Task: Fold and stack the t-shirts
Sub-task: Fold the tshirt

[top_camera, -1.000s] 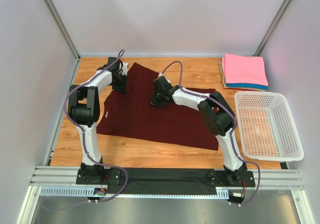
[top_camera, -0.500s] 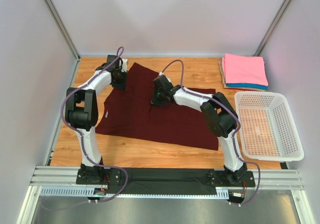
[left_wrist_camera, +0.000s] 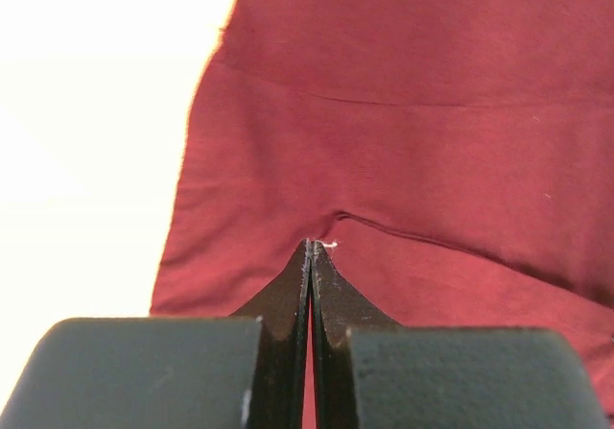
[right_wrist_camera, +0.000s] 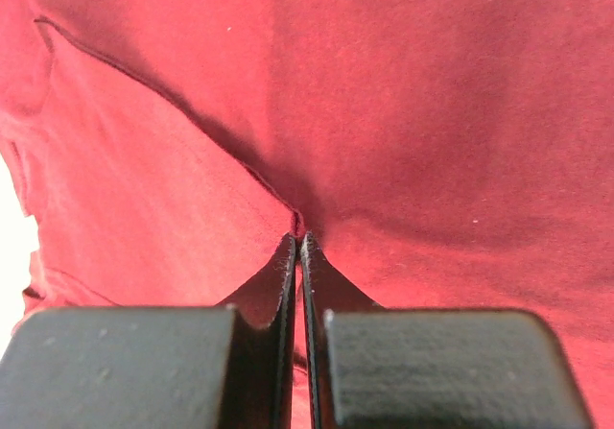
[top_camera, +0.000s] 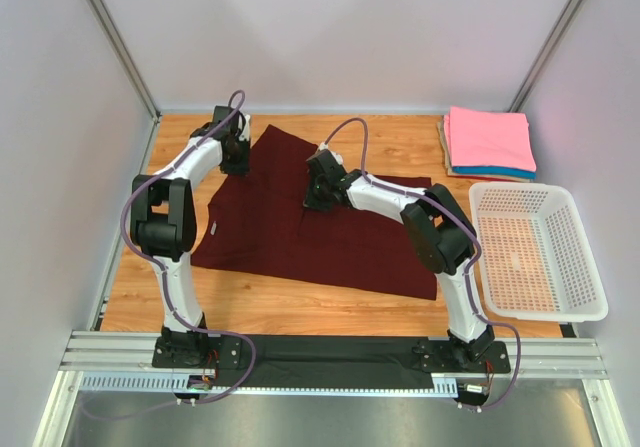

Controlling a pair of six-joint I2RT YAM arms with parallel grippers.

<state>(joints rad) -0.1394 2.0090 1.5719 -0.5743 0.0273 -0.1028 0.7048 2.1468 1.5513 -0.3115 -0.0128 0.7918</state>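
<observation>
Wood table (top_camera: 400, 142), maroon t-shirt (top_camera: 300, 237) under empty left claw (left_wrist_camera: 309, 249)

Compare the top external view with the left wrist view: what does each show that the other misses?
Only the top external view shows the stack of folded pink, blue and tan t-shirts, the white perforated plastic basket, the wooden table and both arms. Only the left wrist view shows the left jaws shut and empty above the dark maroon soft t-shirt beside a seam. Both show that maroon t-shirt.

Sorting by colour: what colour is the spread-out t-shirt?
The t-shirt is dark maroon, clearest in the top external view.
</observation>
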